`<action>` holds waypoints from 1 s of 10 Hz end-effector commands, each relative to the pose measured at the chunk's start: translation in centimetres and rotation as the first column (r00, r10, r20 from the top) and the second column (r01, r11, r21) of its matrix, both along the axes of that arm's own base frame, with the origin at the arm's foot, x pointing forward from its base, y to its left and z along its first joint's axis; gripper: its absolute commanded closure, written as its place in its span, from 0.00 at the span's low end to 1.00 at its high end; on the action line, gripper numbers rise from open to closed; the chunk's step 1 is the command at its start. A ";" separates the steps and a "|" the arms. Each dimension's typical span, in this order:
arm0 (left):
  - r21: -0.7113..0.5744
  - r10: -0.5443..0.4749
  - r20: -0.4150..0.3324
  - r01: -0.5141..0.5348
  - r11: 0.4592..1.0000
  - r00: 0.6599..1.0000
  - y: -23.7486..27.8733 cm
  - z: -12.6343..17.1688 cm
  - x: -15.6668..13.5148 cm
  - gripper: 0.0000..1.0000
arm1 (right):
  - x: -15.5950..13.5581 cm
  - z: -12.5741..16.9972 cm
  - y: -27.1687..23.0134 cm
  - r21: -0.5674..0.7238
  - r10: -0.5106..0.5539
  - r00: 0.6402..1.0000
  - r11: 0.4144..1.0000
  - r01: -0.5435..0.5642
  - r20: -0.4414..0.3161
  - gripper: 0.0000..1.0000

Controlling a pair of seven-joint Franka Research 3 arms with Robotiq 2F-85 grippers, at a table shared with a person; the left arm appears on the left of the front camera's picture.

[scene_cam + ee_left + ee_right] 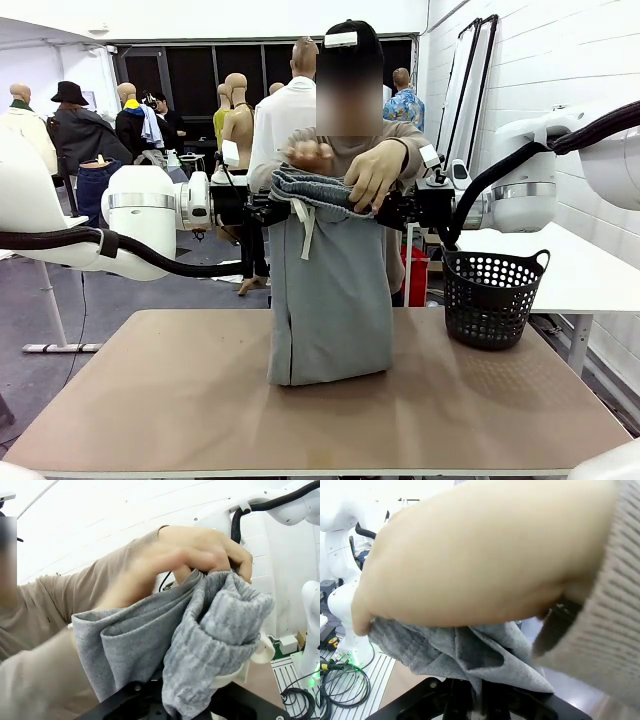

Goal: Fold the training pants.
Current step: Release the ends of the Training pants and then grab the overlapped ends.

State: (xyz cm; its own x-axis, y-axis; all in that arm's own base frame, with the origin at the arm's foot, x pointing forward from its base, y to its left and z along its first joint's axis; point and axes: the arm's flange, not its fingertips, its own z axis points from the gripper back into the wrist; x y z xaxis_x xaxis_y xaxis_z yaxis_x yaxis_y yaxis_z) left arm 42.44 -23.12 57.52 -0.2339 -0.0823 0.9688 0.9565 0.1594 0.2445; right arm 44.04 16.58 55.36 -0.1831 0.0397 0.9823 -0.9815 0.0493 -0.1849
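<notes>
Hanging over the desk (150, 400), the training pants (330, 300) drop from their waistband, lower end touching the desk top, with a black basket (493, 300) nearby. The left gripper (268, 210) and right gripper (388, 210) each clamp one waistband end. A person's hands (375, 172) grasp the waistband between them.

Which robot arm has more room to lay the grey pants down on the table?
Probably the left. The left claw and right claw are both shut on the waistband of the sweatpants, but a black basket stands on the table at the right claw's side, and a person's hand crowds that claw.
</notes>
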 end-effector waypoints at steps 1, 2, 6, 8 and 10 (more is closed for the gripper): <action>-0.001 -0.001 0.009 0.001 1.000 1.000 0.0 0.3 -0.3 1.00 | -0.1 0.0 0.1 0.004 0.002 1.000 1.000 -0.002 -0.001 1.00; -0.001 -0.001 0.009 0.001 1.000 1.000 0.0 0.3 -0.3 1.00 | -0.1 0.0 0.1 0.004 0.002 1.000 1.000 -0.002 -0.001 1.00; -0.001 -0.001 0.009 0.001 1.000 1.000 0.0 0.3 -0.3 1.00 | -0.1 0.0 0.1 0.004 0.002 1.000 1.000 -0.002 -0.001 1.00; -0.001 -0.001 0.009 0.001 1.000 1.000 0.0 0.3 -0.3 1.00 | -0.1 0.0 0.1 0.004 0.002 1.000 1.000 -0.002 -0.001 1.00; -0.001 -0.001 0.009 0.001 1.000 1.000 0.0 0.3 -0.3 1.00 | -0.1 0.0 0.1 0.004 0.002 1.000 1.000 -0.002 -0.001 1.00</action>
